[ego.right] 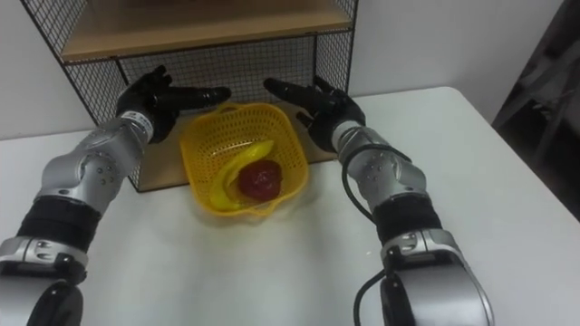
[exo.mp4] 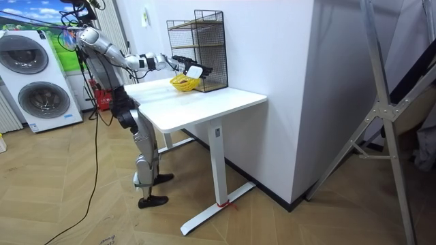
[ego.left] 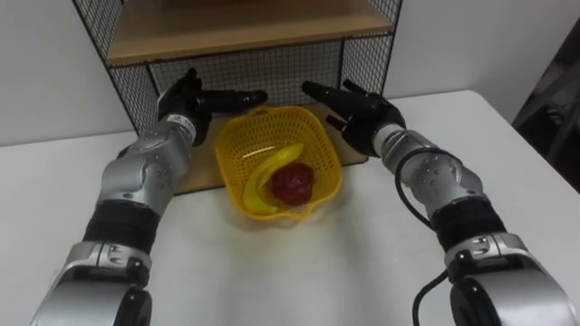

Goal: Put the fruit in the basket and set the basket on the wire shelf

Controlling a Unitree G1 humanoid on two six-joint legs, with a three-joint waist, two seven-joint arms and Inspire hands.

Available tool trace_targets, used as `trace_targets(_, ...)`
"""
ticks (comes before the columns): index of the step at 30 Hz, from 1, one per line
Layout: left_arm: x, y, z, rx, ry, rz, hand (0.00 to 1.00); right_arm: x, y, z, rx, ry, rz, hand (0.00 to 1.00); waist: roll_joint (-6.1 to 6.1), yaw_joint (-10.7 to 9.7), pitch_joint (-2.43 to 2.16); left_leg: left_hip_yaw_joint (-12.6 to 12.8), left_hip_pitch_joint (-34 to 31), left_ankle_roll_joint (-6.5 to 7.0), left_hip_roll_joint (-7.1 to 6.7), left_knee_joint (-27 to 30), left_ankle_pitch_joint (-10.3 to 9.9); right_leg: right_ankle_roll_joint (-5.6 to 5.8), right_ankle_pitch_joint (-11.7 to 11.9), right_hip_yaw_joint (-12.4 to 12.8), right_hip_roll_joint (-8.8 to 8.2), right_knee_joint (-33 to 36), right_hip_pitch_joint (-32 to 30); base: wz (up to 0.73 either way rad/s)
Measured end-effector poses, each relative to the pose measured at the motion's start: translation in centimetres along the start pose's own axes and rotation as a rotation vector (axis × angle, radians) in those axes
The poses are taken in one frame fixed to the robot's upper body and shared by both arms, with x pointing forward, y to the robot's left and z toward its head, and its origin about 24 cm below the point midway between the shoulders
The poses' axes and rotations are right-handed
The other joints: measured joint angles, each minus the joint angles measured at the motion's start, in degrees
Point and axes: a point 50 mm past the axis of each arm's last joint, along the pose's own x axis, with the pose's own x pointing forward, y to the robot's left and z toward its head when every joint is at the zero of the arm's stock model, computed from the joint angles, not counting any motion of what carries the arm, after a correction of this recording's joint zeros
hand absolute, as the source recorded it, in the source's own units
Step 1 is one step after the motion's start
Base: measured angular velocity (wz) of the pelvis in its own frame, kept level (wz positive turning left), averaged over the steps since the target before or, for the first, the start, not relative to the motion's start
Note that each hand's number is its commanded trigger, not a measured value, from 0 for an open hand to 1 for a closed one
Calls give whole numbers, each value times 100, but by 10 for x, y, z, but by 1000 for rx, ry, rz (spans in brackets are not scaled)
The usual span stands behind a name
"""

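Nearest, across the lower half of the frame, lies one white rectangular table top [ego.left: 299, 272], with the robot standing at its edge. At frame centre sits one yellow plastic lattice basket [ego.left: 272, 112]. It holds two pieces of fruit: one yellow banana [ego.left: 267, 170] curved along the left inside, and one dark red round fruit [ego.left: 292, 184] touching it on the right. The basket's far side overlaps the front edge of the shelf's bottom board.

Just beyond, two hands flank the far rim. The left hand [ego.left: 186, 101] is at upper left and the right hand [ego.left: 362, 113] at upper right. Both have their fingers stretched out and pointing toward each other, grasping nothing. Whether they touch the rim cannot be told.

Farthest, along the top of the frame, stands one black wire-mesh shelf [ego.left: 272, 68] with wooden boards.
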Motion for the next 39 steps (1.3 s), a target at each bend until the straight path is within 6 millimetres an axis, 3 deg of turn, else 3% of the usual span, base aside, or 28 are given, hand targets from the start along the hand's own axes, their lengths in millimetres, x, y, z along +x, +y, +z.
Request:
trace_targets(9,-25,12,-8,1,-86,-28,0,-21,-8,2,-111,-91,55,0,11,136,-12,27,197,-4,-67,-268,78,-53,-30,0,-45,-18,139,2)
trace_targets(17,-53,15,-6,15,-191,-67,0,-41,-4,15,-226,-202,120,0,-101,150,49,-8,253,-16,-28,-303,100,-13,-27,-228,-60,-174,261,6)
trace_targets(25,-69,19,-45,32,-109,-106,0,-68,-19,-7,-282,-208,108,0,-217,147,80,1,264,-29,-27,-346,114,6,-6,-250,-75,-233,270,0)
trace_targets(32,-76,13,-63,24,-79,-174,0,-74,-20,-10,-320,-234,133,0,-220,144,77,35,211,-22,-12,-349,120,4,3,-203,-51,-228,198,-2)
trace_targets(39,-94,13,-99,23,-7,-247,0,-83,-26,-33,-380,-187,154,0,-222,159,76,40,233,-24,-10,-376,129,3,-1,-186,-50,-220,201,0)
